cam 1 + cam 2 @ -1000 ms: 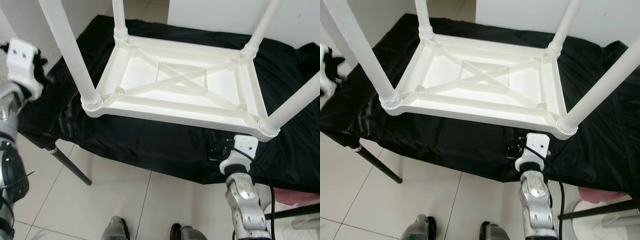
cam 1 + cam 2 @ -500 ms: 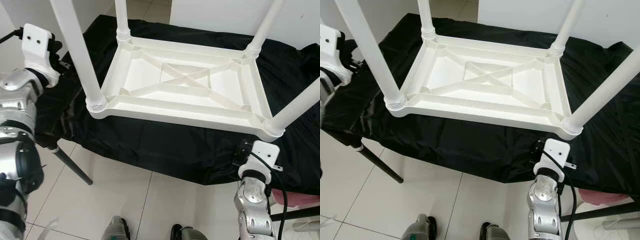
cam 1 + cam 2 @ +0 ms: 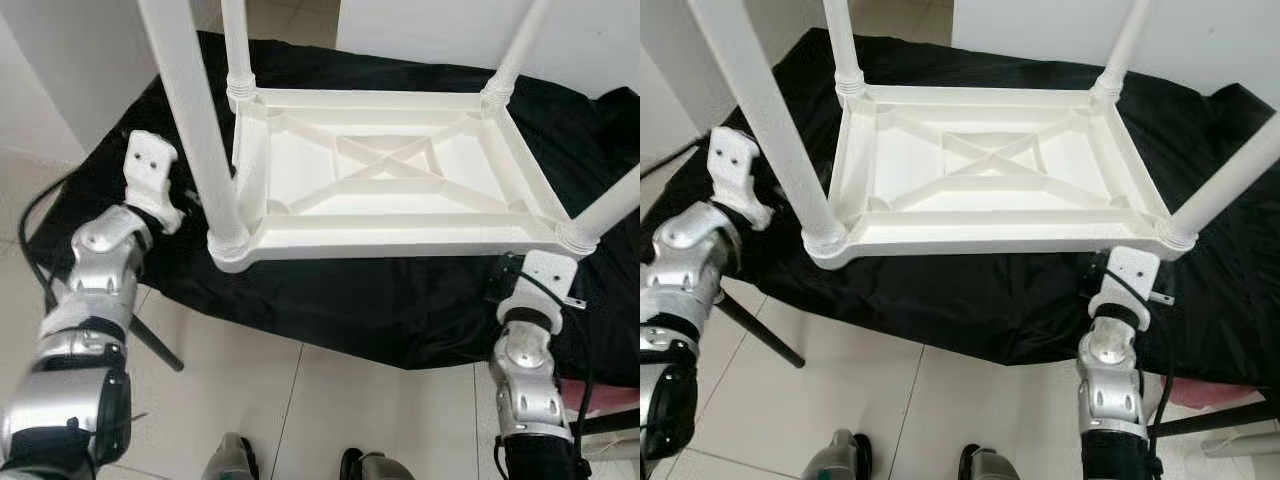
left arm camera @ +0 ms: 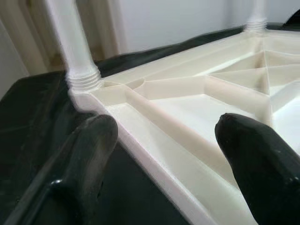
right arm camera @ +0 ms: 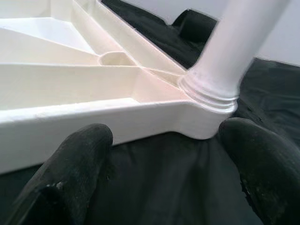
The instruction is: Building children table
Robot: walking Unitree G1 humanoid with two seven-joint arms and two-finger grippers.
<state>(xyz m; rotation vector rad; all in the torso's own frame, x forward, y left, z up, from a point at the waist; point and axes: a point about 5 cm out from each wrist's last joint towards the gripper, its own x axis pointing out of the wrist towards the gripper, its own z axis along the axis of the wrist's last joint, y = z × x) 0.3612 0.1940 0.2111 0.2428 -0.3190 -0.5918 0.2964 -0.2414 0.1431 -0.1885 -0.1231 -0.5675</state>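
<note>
A white plastic children's table [image 3: 400, 232] lies upside down on a black cloth [image 3: 350, 300], its four legs pointing up. My left gripper [image 3: 186, 196] is at the table's left side, beside the near-left leg [image 3: 195, 110]. In the left wrist view it stands open [image 4: 164, 154], with the table's rim running between the fingers [image 4: 91, 154]. My right gripper [image 3: 512, 276] sits just below the near-right corner and its leg [image 3: 608, 202]. In the right wrist view it is open [image 5: 168, 154], and the corner socket [image 5: 206, 101] lies just ahead of the fingers [image 5: 79, 159].
The cloth covers a low stand with a black leg [image 3: 150, 340] reaching onto the pale tiled floor [image 3: 300, 400]. My feet [image 3: 232, 460] are at the bottom edge. A pink object [image 3: 612, 395] lies low at the right. White walls stand at the left and behind.
My left arm came down and in to the table's near-left corner. My right gripper shifted right to the near-right corner. The table has also shifted.
</note>
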